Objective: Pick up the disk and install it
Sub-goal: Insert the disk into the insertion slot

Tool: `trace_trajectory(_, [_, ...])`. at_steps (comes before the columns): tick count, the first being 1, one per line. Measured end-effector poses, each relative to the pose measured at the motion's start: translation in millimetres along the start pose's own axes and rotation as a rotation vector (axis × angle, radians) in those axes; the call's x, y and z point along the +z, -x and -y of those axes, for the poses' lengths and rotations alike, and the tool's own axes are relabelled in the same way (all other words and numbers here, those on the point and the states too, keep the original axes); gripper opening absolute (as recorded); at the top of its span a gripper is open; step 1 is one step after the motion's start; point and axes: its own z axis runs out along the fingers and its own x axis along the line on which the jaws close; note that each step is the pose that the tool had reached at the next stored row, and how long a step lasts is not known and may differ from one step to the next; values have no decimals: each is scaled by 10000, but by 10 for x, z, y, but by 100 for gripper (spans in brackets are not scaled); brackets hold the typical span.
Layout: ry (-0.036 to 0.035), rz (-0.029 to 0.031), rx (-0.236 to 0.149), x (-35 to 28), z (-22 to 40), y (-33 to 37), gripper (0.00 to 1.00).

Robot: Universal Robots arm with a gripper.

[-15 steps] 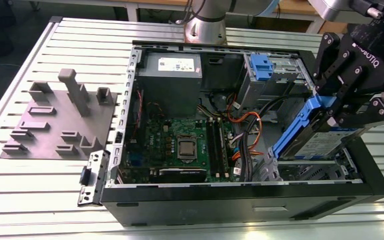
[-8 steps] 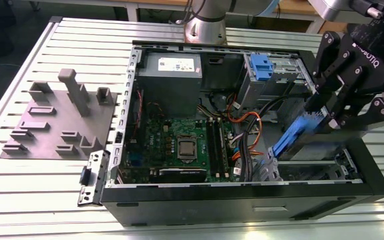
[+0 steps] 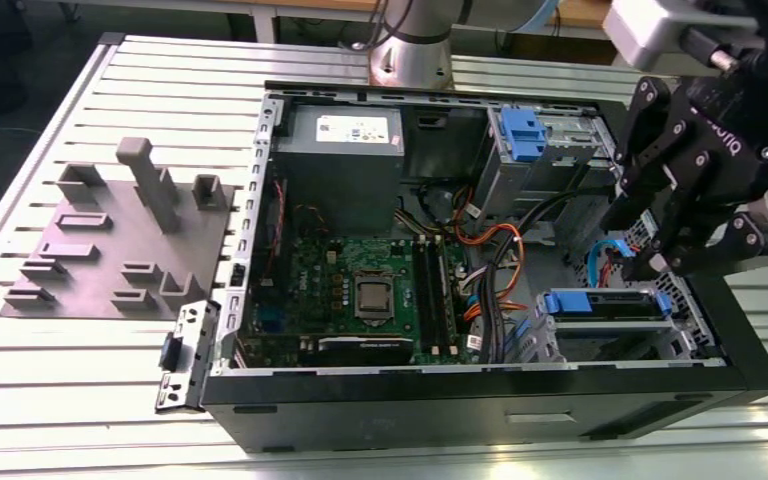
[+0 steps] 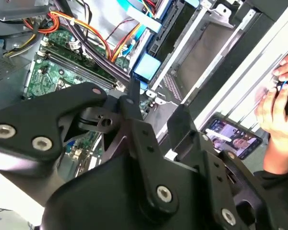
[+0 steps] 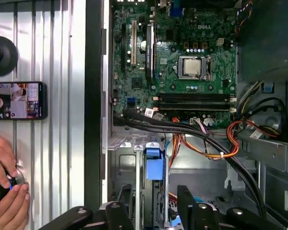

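As the exterior view has it, the open computer case [image 3: 244, 250] lies on its side on a slatted table [image 3: 37, 380]. The gripper [image 3: 658, 265] hangs over the case's end at the exterior view's right, just above the drive bay. The disk [image 3: 602, 303] sits in that bay, blue carrier end up and apart from the fingertips. A grey fixture plate [image 3: 117, 240] lies on the table, beside the case on the exterior view's left.

Second wrist view: gripper [image 4: 156, 103] fingers spread, nothing pinched. The disk's blue end [image 4: 146, 67] shows beyond the fingertips, beside the motherboard [image 4: 53, 72]. A person's hand [image 4: 278, 100] rests on the table near a phone [image 4: 230, 139].

First wrist view: gripper [image 5: 156, 206] fingers stand apart, one on each side of the disk's blue tab [image 5: 153, 165], with no contact visible. Orange and black cables [image 5: 206, 139] run between bay and motherboard [image 5: 182, 48]. Hand [image 5: 5, 191] and phone [image 5: 17, 100] lie outside the case wall.
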Motion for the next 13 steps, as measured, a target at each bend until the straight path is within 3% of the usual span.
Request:
trace_trajectory(2, [0, 0, 0, 36, 0, -4, 49])
trace_trajectory(4, [0, 0, 0, 72, 0, -5, 36])
trace_trajectory(5, [0, 1, 0, 92, 0, -5, 36])
trace_trajectory(10, [0, 0, -2, 181, 0, -5, 13])
trace_trajectory(13, [0, 0, -4, 237, 0, -5, 11])
